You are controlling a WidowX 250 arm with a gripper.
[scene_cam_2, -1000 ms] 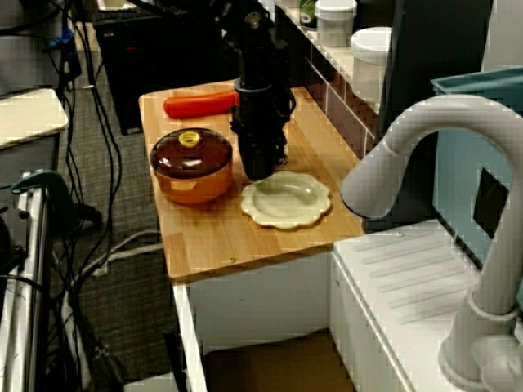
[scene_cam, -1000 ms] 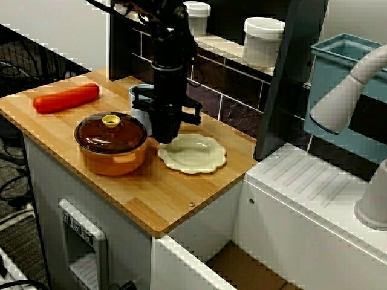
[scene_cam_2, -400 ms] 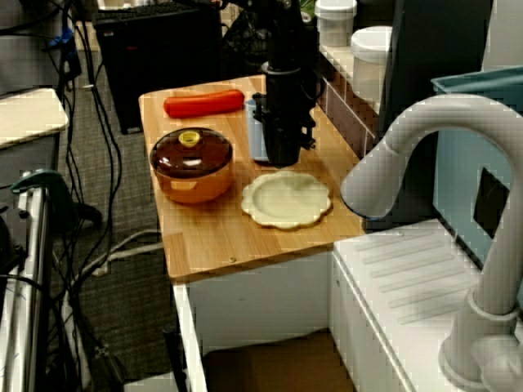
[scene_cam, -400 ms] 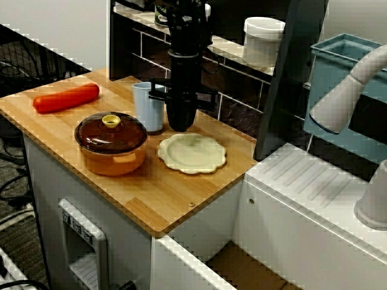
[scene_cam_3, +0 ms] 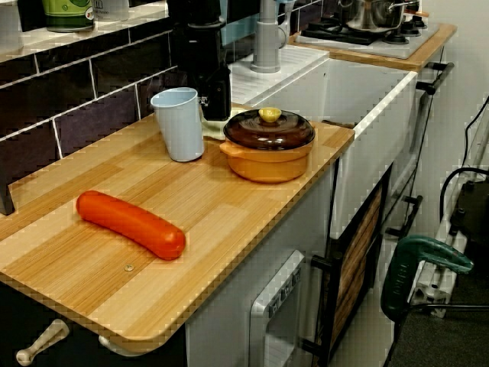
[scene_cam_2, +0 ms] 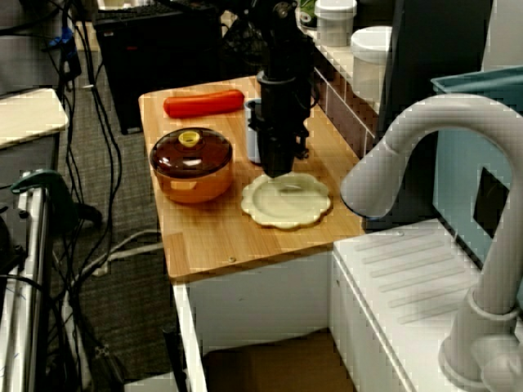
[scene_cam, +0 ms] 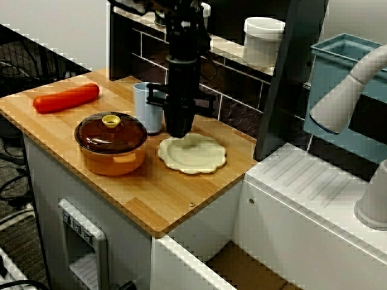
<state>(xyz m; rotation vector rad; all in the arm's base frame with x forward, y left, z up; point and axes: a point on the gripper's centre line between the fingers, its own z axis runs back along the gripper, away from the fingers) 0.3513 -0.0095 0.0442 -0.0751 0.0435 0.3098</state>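
Pot point(scene_cam: 110, 140) lidded, front left | plate point(scene_cam: 199, 156) just beside it, bare | gripper point(scene_cam: 178, 132) upright, low over plate's back-left rim; contact and jaw gap unreadable | cup point(scene_cam: 145, 109) just behind | sausage point(scene_cam: 66, 98) far left | step: likely poised at plate rim; next calls for a careful vertical move clear of cup

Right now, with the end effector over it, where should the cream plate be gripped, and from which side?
The cream plate lies flat on the counter and looks too wide to span, so probably pinch its scalloped rim from straight above, one finger inside, one outside. The stretch below the end effector looks free, though the cup and the pot stand close by.
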